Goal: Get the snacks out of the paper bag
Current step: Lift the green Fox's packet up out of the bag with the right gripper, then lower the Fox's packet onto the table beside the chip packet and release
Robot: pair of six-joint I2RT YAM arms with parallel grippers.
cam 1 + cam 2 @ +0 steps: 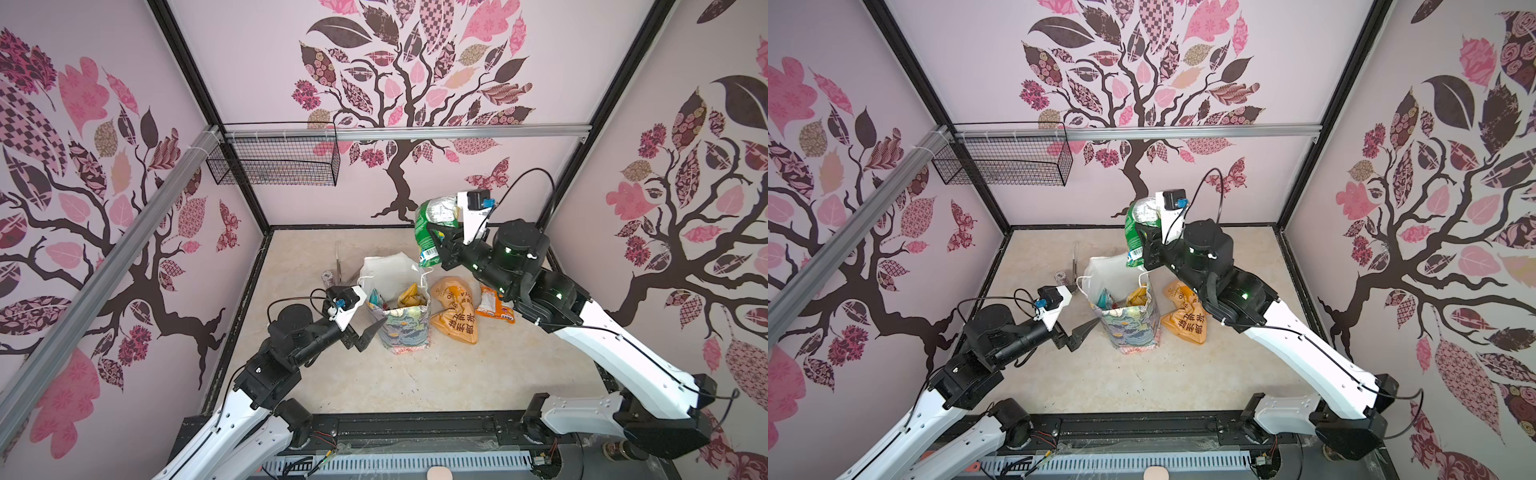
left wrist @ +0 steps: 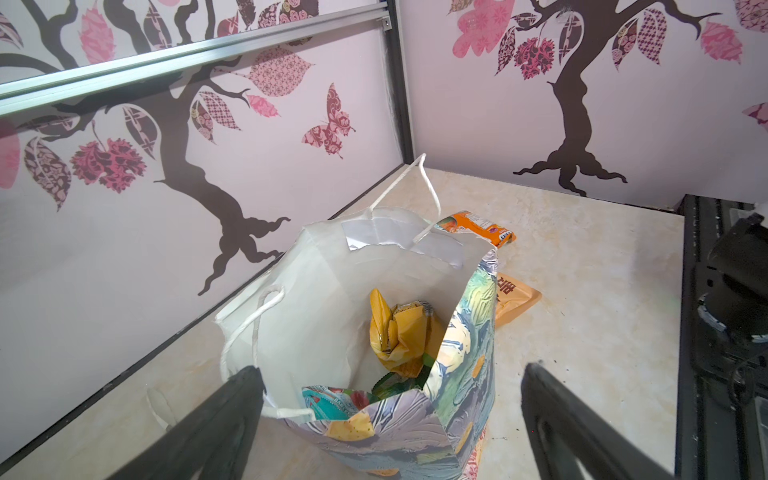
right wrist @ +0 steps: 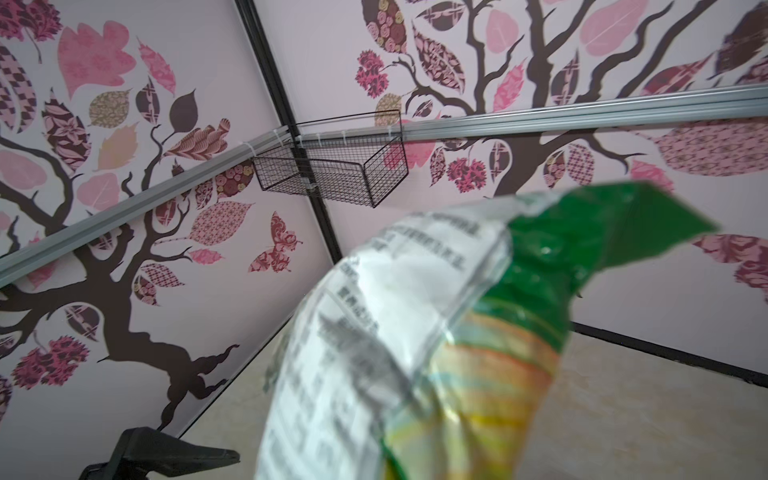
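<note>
Snacks (image 2: 399,332): three in bag (image 2: 316,291), two on table (image 1: 374,382), one pinched by right jaws; left jaws spread.

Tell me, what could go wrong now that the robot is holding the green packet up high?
1. The green packet hangs from the right gripper, high up near the paper bag; if the grip slips, it might drop into the bag.
2. The open left gripper sits close to the bag's wall; a nudge could tip it, with the yellow packet inside.
</note>
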